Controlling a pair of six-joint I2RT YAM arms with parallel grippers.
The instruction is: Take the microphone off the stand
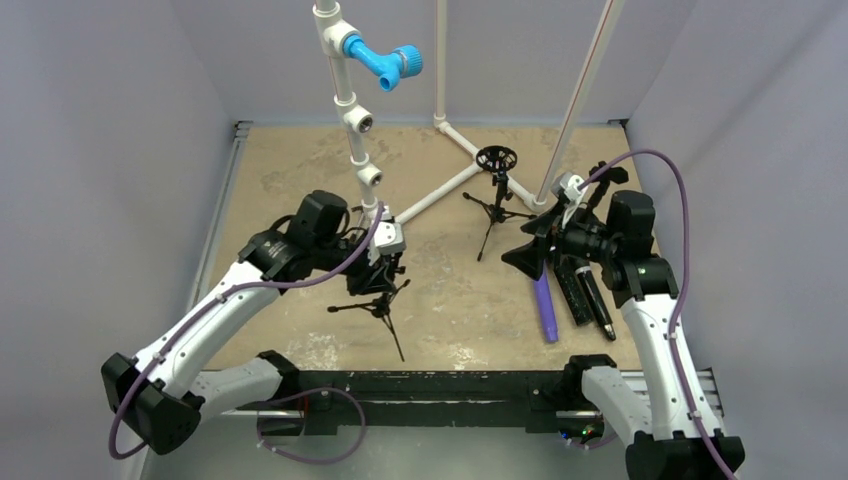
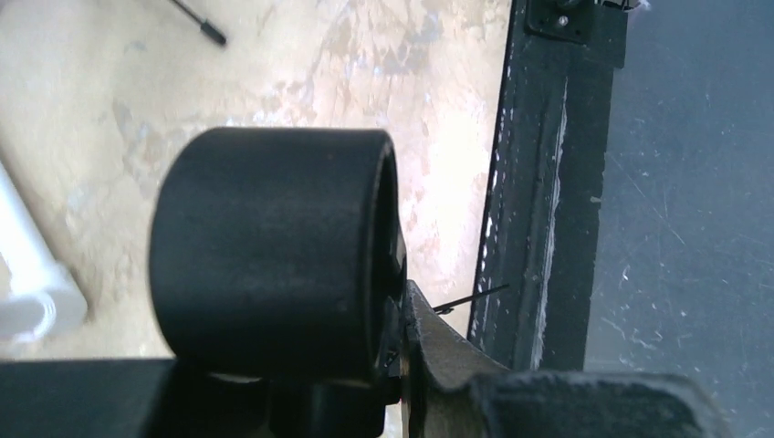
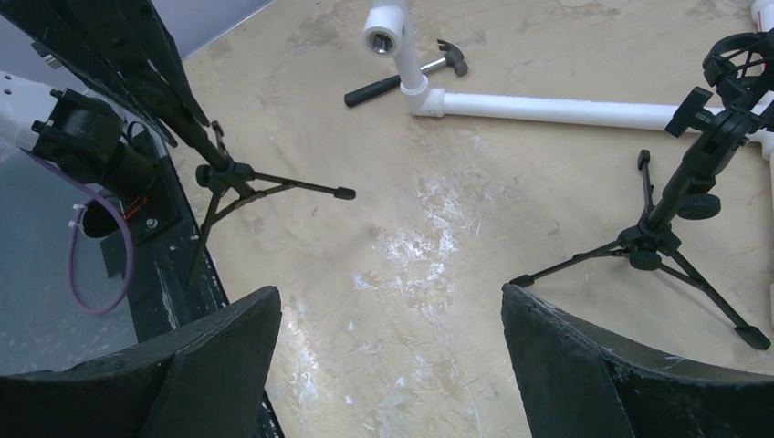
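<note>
Microphone point(image 2: 274, 255): its holder, a hollow black cylinder, sat at the top of the stand point(image 1: 378, 305) between the left jaws.
Left jaws: clenched on the stand.
Right jaws: stood released over the worktop point(image 3: 411, 237).

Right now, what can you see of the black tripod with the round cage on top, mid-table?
The black tripod stand stands upright on the tan table, three thin legs splayed, a knob partway up its post. On top sits a round, spoked cradle, empty. It looks like metal and plastic. White pipes lie close beside it; nothing grips it.
</note>
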